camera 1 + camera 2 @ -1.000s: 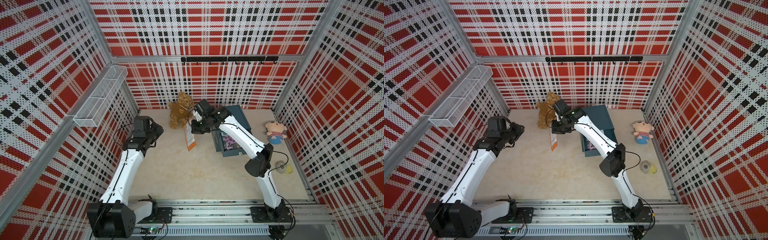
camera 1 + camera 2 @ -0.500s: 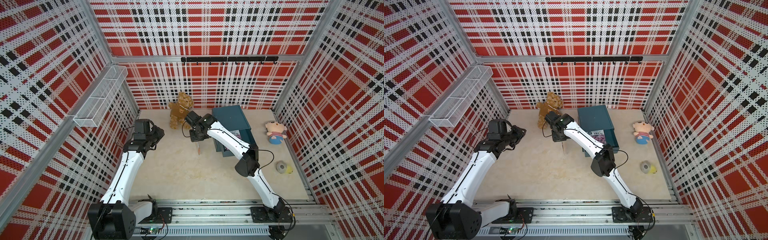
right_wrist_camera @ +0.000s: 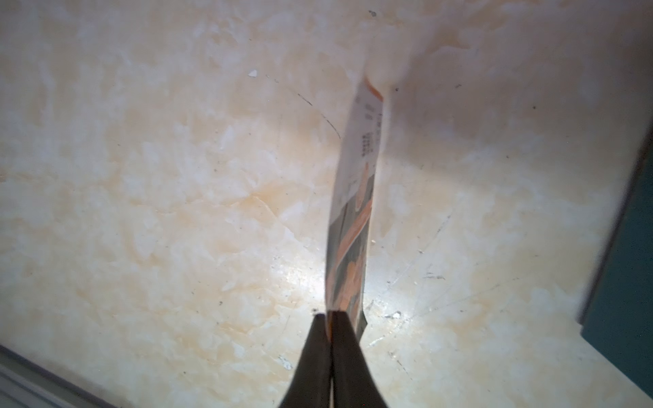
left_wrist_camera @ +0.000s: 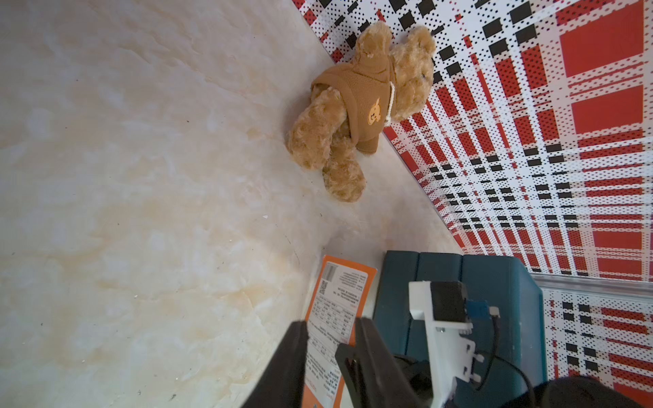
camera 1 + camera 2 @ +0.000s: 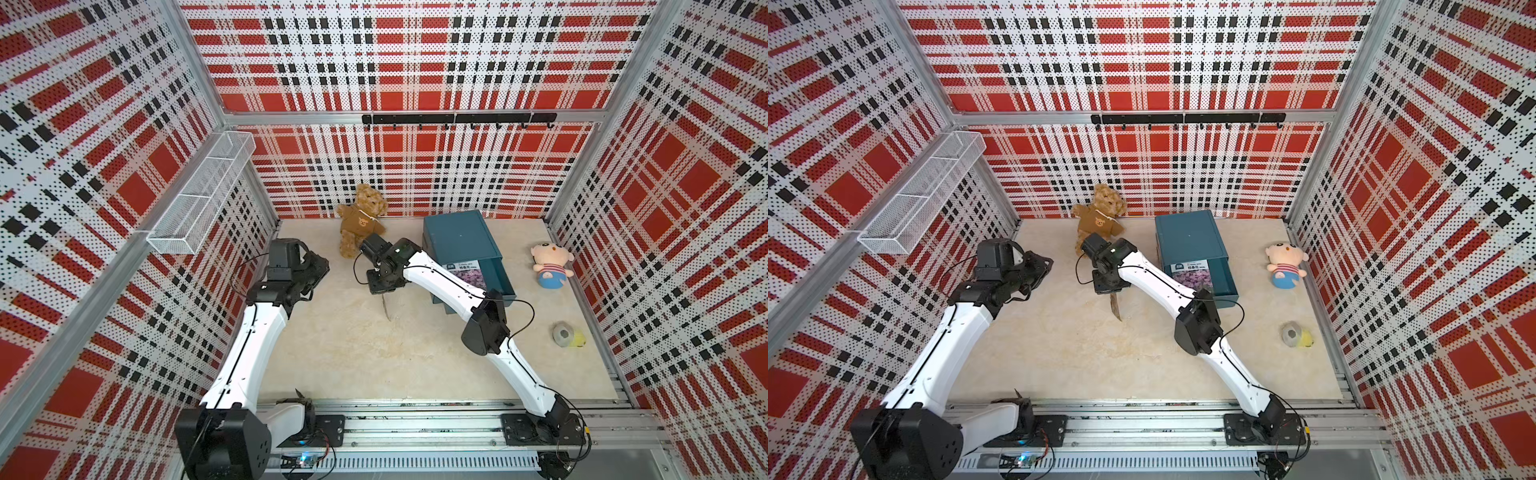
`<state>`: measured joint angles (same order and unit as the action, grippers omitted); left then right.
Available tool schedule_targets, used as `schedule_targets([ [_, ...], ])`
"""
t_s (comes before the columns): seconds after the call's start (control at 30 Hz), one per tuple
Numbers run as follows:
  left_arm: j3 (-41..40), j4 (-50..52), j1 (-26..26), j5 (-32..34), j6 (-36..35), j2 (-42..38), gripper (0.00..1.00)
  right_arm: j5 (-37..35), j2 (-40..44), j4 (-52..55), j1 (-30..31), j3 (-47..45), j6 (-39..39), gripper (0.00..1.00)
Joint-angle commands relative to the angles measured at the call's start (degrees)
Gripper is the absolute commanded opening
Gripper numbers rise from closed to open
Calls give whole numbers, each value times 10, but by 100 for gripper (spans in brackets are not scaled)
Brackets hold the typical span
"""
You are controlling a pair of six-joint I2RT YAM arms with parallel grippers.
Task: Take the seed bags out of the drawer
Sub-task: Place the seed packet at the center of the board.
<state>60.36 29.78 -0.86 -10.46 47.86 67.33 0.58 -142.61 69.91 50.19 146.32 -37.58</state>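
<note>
Left gripper (image 5: 320, 268) hovers at table's 10 o'clock, jaws apart. Right gripper (image 3: 332, 318), near 12 o'clock, is pinched on the top edge of an orange-bordered flat glossy seed packet (image 5: 386, 306), which hangs edge-on over the beige marble-look tabletop (image 5: 374, 353). Purple-flower glossy seed packet (image 5: 467, 275) lies in the open teal plastic drawer (image 5: 496, 274) at 1 o'clock.

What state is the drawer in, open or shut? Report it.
Open. In a top view the drawer is pulled out of the blue cabinet, with a purple-flower seed bag exposed inside.
</note>
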Motion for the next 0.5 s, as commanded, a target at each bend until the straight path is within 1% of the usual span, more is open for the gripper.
schedule_targets([
  [0.0,-5,-9,-8,5,3,-13,29,83,-5,-56,10,0,0,29],
  [0.03,-5,-9,-9,7,5,-13,29,100,-1,-69,11,-5,-1,36],
  [0.1,-3,-9,-12,10,7,-14,29,119,14,-98,11,-21,-2,46],
  [0.2,2,-9,-17,17,10,-14,29,128,50,-136,11,-41,0,57],
  [0.27,9,-9,-22,20,12,-11,29,132,70,-147,8,-44,-3,59],
  [0.33,24,-9,-29,29,12,-5,29,135,95,-151,-1,-55,-8,58],
  [0.47,70,-6,-61,55,11,22,30,145,181,-184,-17,-133,-11,58],
])
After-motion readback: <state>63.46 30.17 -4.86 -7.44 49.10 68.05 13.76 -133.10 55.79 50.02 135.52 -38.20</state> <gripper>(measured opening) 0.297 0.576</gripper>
